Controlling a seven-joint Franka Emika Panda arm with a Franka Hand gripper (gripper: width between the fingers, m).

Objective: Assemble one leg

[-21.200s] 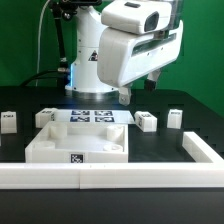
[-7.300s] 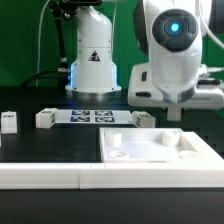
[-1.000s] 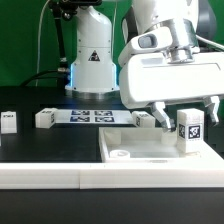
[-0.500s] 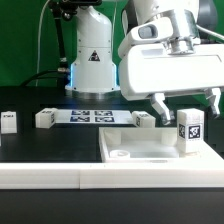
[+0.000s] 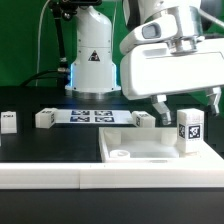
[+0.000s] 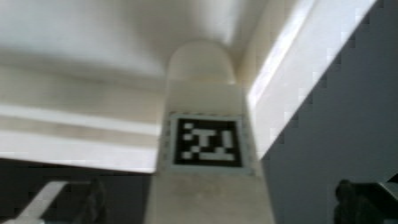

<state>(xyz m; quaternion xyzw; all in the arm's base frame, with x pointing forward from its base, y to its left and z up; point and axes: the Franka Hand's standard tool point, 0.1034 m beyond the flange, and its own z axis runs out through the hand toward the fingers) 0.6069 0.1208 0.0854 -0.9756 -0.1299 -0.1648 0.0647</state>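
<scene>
**Status: leg standing at panel corner, gripper clear**

1. Position of the task part. The leg (image 5: pixel 190 133), a small white plastic rectangular post with black-and-white square tags on its faces, stands upright on the large white square plastic panel (image 5: pixel 135 148). It sits at the panel's corner on the exterior view's right. The wrist view shows the same leg (image 6: pixel 210 150) steeply from above, along one tagged side, with the panel (image 6: pixel 89 60) behind it.

2. Gripper state. The two-finger gripper (image 5: pixel 187 106) hangs above the leg with its jaws spread wide. One jaw is on each side of the post and neither touches it. The gripper holds nothing.

3. Other items. Three small white blocks lie loose on the black table (image 5: pixel 30 145): one (image 5: pixel 8 121) near the exterior view's left edge, one (image 5: pixel 45 118) just beside the marker board (image 5: pixel 90 115), and one (image 5: pixel 146 120) behind the panel. A round hole (image 5: pixel 120 155) at the panel's near corner is unfilled.

4. Progress. Judged from these views, the main step is done: the leg stands unsupported in its corner. The joint at its base is hidden, so full seating cannot be confirmed. What appears to remain is to check that the leg is tight and then to move the arm clear without knocking the post.
</scene>
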